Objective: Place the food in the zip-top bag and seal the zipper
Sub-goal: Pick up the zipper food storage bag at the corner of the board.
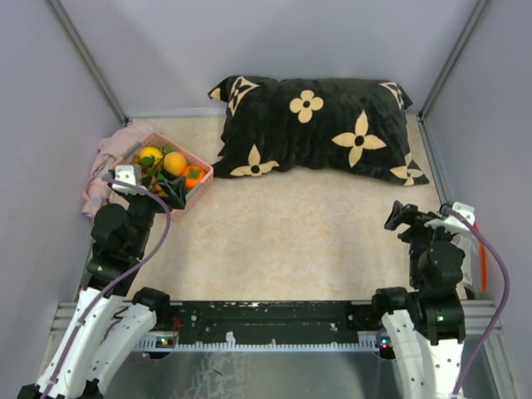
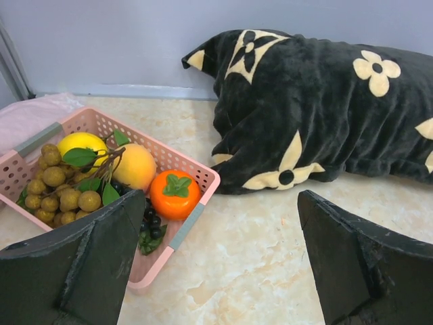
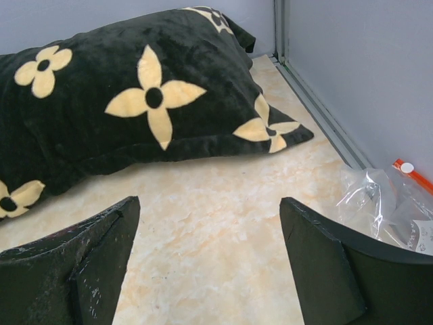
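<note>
The food lies in a pink basket (image 1: 202, 173) at the far left: a yellow fruit (image 2: 82, 143), a yellow-orange ball (image 2: 135, 166), an orange persimmon (image 2: 174, 194), a cluster of tan-brown balls (image 2: 57, 191), green leaves and dark berries (image 2: 153, 223). My left gripper (image 1: 171, 191) is open and empty just in front of the basket's near corner; it also shows in the left wrist view (image 2: 221, 203). The clear zip-top bag (image 3: 385, 203) with its red-orange zipper (image 3: 413, 175) lies flat by the right wall. My right gripper (image 3: 210, 203) is open and empty to the left of the bag, over bare table.
A large black pillow (image 1: 316, 125) with beige flowers lies across the back of the table. A pink cloth (image 1: 104, 162) is bunched behind the basket at the left wall. Grey walls close in the left, right and back sides.
</note>
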Controlling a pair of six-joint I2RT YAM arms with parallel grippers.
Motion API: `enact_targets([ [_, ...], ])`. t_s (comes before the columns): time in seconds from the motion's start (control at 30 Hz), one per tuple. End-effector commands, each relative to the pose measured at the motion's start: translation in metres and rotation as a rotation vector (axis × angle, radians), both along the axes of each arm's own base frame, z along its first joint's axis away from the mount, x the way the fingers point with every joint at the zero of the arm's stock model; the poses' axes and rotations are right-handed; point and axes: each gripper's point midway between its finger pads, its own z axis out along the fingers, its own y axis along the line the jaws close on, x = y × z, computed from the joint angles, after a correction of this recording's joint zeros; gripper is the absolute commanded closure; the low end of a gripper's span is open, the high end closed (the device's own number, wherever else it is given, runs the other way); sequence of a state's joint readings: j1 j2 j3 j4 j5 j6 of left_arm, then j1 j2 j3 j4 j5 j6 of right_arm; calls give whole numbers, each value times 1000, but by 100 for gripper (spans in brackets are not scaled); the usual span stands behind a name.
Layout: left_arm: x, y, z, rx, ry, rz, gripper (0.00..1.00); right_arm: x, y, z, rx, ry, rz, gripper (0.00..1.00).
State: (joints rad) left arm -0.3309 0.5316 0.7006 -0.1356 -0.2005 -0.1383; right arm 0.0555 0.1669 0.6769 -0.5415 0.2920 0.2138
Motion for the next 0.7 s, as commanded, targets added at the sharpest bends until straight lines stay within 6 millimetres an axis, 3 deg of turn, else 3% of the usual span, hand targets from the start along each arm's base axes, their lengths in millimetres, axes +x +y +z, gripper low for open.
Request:
enact_targets([
  [0.0, -3, 0, 8, -11, -27, -6, 0, -8, -8, 27, 27, -59, -50, 15],
  [0.23, -12, -2, 16, -23, -59, -23, 0, -3, -10, 22, 87, 18, -82, 15],
  [0.47, -22, -11, 24, -26, -93, -64, 0, 22, -13, -4, 142, 204, -149, 15],
  [0.67, -32, -15, 31, -29, -126, -93, 0, 33, -40, -34, 145, 366, -368, 15],
])
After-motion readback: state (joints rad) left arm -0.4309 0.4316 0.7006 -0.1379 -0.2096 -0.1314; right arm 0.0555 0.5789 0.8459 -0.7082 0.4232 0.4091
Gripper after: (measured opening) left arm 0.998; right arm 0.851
